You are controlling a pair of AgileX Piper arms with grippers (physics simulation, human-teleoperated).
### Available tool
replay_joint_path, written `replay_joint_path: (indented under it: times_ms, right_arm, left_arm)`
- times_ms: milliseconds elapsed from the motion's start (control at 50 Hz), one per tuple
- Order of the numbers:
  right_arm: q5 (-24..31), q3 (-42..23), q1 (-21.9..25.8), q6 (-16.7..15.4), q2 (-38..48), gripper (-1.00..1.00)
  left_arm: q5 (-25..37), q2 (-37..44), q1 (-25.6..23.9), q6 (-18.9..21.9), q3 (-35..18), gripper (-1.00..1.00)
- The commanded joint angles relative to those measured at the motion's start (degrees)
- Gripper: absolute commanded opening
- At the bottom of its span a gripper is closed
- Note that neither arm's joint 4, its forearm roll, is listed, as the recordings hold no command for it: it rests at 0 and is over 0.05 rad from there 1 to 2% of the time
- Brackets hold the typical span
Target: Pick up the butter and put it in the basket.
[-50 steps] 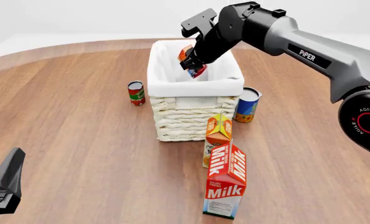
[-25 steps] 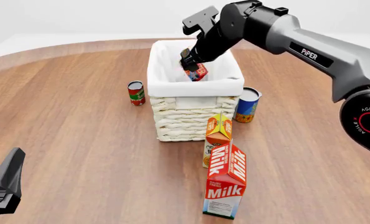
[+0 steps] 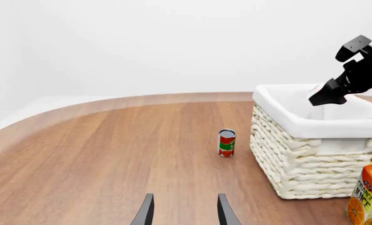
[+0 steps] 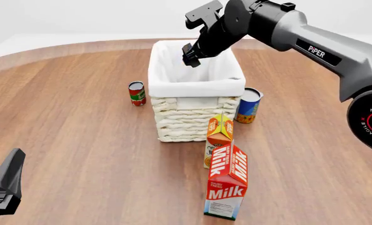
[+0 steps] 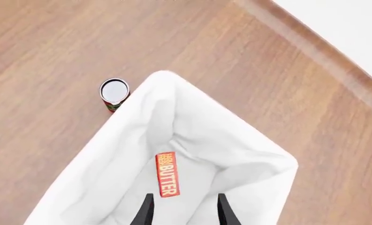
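The butter (image 5: 166, 174), a small red-orange box with white "BUTTER" lettering, lies inside the basket (image 5: 192, 122) on its white liner, seen in the right wrist view. It is hidden in the front view and the left wrist view. The cream wicker basket (image 4: 195, 112) stands mid-table and also shows in the left wrist view (image 3: 311, 154). My right gripper (image 4: 191, 55) hangs open and empty above the basket's inside; it also shows in the right wrist view (image 5: 181, 208) and the left wrist view (image 3: 326, 97). My left gripper (image 3: 182, 211) is open and empty, low at the near left (image 4: 1, 187).
A red tomato can (image 4: 136, 93) stands left of the basket. A blue-yellow can (image 4: 249, 105) stands at its right. An orange juice carton (image 4: 219, 136) and a tall red Milk carton (image 4: 228, 183) stand in front of the basket.
My right gripper let go of the butter, which dropped into the basket, and then rose a little. The left arm has not moved.
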Motion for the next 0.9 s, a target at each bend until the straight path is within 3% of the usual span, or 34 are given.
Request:
replay_joint_path:
  times_ms: [20,380,900]
  right_arm:
    - [-0.3,-0.3,-0.5,-0.2,-0.1,1.00]
    - [-0.6,-2.5,-0.5,0.7,-0.2,1.00]
    - [-0.2,-6.3,0.7,4.6,-0.8,1.00]
  left_arm:
    - [0.0,0.0,0.0,0.0,0.0,1.00]
    - [0.0,0.0,0.0,0.0,0.0,1.00]
    - [0.0,0.0,0.0,0.0,0.0,1.00]
